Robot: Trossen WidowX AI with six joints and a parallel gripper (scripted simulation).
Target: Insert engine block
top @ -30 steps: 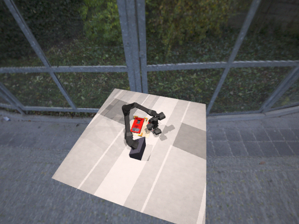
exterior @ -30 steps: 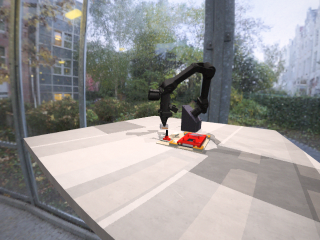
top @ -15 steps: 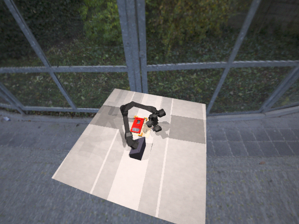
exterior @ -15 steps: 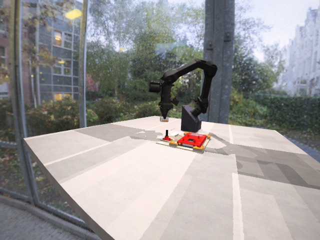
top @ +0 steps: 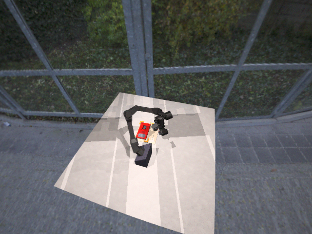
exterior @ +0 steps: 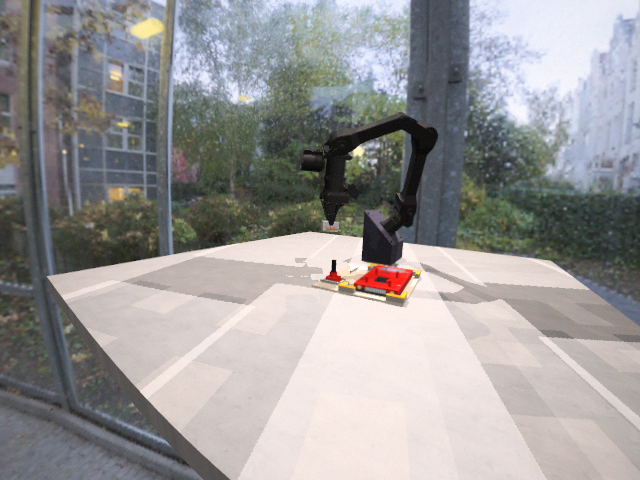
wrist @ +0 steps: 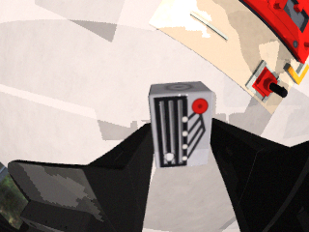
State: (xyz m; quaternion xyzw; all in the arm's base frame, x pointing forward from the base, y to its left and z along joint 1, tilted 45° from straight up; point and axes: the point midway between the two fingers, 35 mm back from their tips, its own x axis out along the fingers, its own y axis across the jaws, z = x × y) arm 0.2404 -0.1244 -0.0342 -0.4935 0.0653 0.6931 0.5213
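Note:
My gripper (exterior: pixel 331 222) (wrist: pixel 180 127) is shut on the engine block (exterior: pixel 330 227) (wrist: pixel 198 154), a light grey box. In the wrist view the block shows dark stripes, white dots and a red disc on its upper face. In the exterior view the block hangs clear above the table, left of the car body and higher than it. The red car body (top: pixel 143 131) (exterior: pixel 369 274) (wrist: pixel 284 26) lies flat, with a dark opening (top: pixel 144 127) (exterior: pixel 382 280) in its top. The block's slot and the rib cannot be made out.
A beige base plate (top: pixel 153 140) (wrist: pixel 203 48) lies under the car body, with yellow corner brackets (top: pixel 141 122) (exterior: pixel 397 296) (wrist: pixel 300 75). A red piece with an upright black peg (exterior: pixel 333 275) (wrist: pixel 265 83) stands on the plate beside the body. The dark arm base (top: pixel 145 157) (exterior: pixel 377 242) stands close by.

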